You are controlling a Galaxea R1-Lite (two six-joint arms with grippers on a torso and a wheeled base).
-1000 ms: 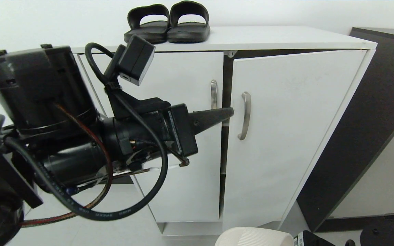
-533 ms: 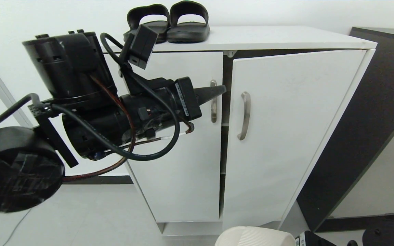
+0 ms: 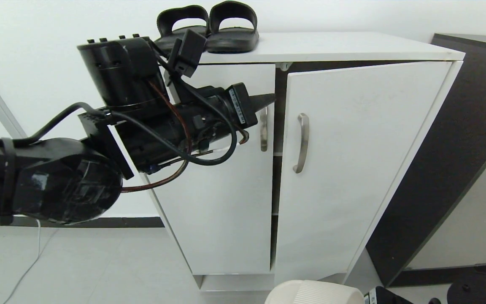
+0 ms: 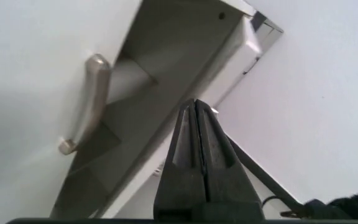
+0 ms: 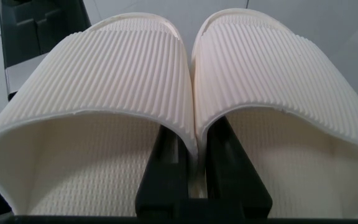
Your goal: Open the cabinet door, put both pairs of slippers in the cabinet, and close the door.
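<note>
Closest in, the right tool (image 5: 194, 158) is clamped on the white slippers (image 5: 104, 81), its two black fingers pinching the touching inner walls of the pair so the ribbed straps arch up side by side. In the head view one ribbed white strap (image 3: 314, 293) peeks in at the lower edge, low in front of the cabinet's foot. Farther out, the left arm stretches across from the left, and the left tool (image 3: 268, 100) is clenched with nothing in it: the left wrist view shows its fingers (image 4: 196, 124) pressed flat together into a single wedge. That tip sits level with the top of the left door handle (image 3: 263, 128), just beside it and pointing at the dark gap between the two doors. The left door (image 3: 222, 202) lies flat to the white cabinet (image 3: 352, 46); the right door (image 3: 352, 169) stands slightly ajar, shadow showing along its top edge and inner side, its handle (image 3: 302, 143) untouched. Up on the cabinet top, toward the back left, the black slippers (image 3: 209, 27) sit side by side, well apart from both tools. A dark panel (image 3: 458, 147) stands just beside the cabinet's right flank.
</note>
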